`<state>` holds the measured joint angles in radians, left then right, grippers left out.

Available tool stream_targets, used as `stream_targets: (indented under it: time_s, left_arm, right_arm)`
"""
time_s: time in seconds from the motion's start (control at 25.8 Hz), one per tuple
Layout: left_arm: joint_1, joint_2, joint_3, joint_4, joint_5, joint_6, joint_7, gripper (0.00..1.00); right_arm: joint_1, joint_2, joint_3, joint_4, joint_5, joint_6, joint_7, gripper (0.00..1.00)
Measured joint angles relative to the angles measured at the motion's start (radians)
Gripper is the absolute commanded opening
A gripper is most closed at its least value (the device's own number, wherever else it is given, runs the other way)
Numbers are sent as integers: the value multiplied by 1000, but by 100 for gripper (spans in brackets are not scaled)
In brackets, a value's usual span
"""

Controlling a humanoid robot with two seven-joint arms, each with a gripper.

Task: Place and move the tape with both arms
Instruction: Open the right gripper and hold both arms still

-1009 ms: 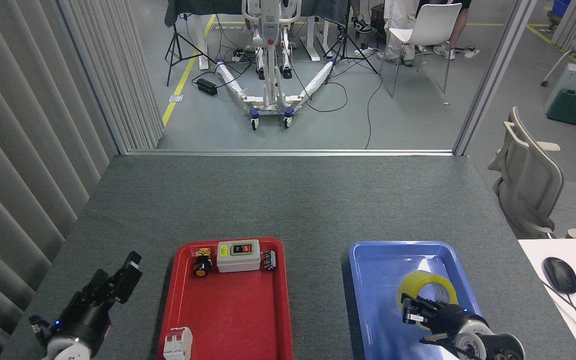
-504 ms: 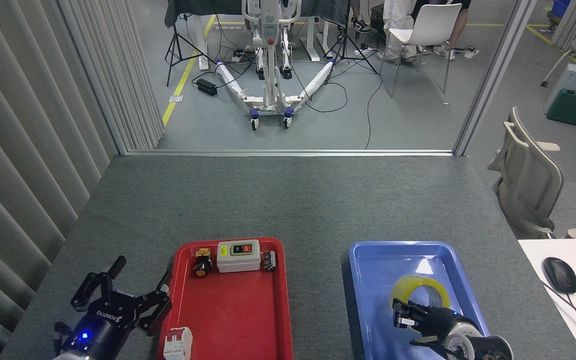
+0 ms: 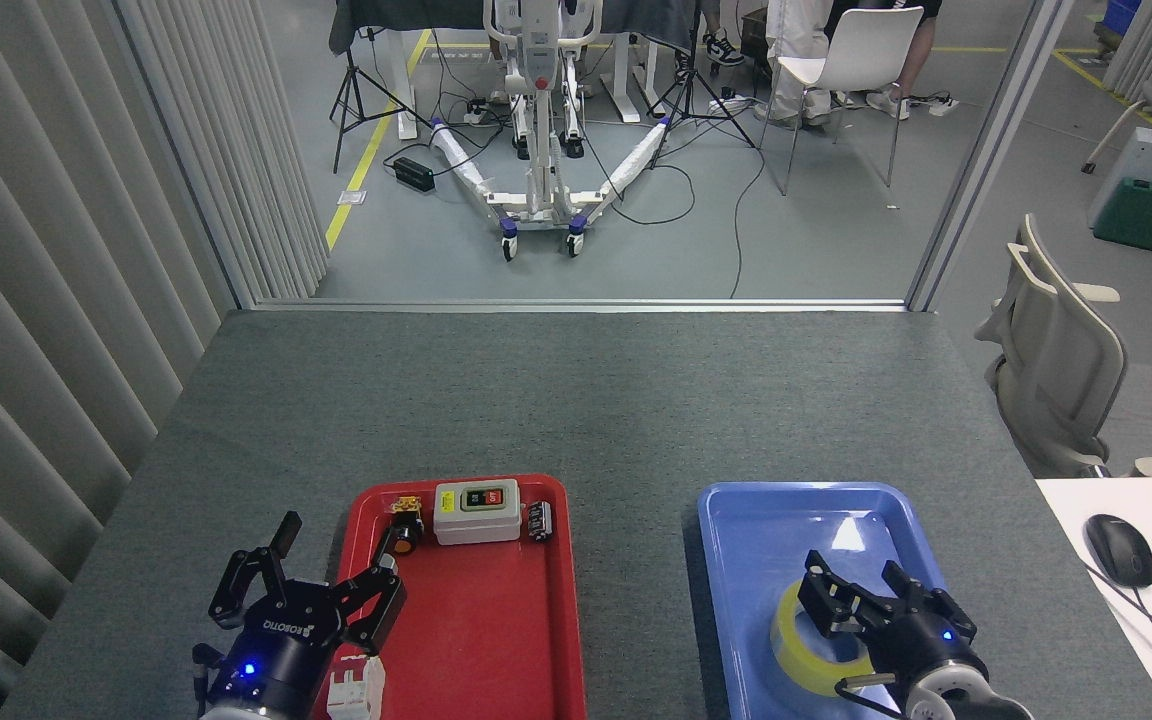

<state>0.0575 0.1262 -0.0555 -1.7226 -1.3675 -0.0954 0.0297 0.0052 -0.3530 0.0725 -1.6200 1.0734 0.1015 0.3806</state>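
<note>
Our left black two-fingered gripper (image 3: 311,585) has swung in from the grey felt surface (image 3: 576,400) toward the long red plastic tray (image 3: 496,620) over the last second. A second ago it sat well out to the left with its fingers drawn close; now its fingers are spread apart and empty, and it hangs over the tray's left rim. Just below it, at the tray's near left corner, lies a small white and red switch block (image 3: 356,690). Beyond it, at the tray's far end, sit an orange-capped push button (image 3: 403,528), a cream control box with a red and a green button (image 3: 476,512) and a small black cylindrical part (image 3: 538,521), all unmoved.

To the right, our right black two-fingered gripper (image 3: 871,600) has turned. Earlier it held the wide roll of translucent yellow packing tape (image 3: 804,650) from the near side; now its fingers stand splayed above the roll's right part. We cannot tell whether any finger touches it. The roll has slid toward us and a little left inside the blue plastic tray (image 3: 766,510), and now lies just below and left of this gripper.

We judge that the tape has just been let go, and that the left arm is moving in for its share of the work.
</note>
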Motion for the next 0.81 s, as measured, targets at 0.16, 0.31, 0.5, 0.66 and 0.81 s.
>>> stream_targets:
  time_s: [0.16, 0.31, 0.5, 0.66, 0.81]
  left_arm:
    - [-35, -2, 11, -3, -3, 1, 0, 100]
    - [-43, 0, 13, 1, -6, 0, 0, 100]
    - [-32, -1, 13, 2, -7, -1, 0, 100]
    - [-17, -1, 17, 7, -4, 1, 0, 100]
    - [-13, -1, 20, 16, -2, 1, 0, 100]
  right_arm:
    - [43, -4, -4, -1, 56, -4, -231, 93]
    - [77, -5, -6, 3, 88, -4, -334, 93]
    - [90, -5, -6, 7, 97, 4, -359, 93]
    - [92, -5, -7, 9, 101, 7, -364, 93]
    - [94, -4, -7, 9, 104, 7, -376, 93]
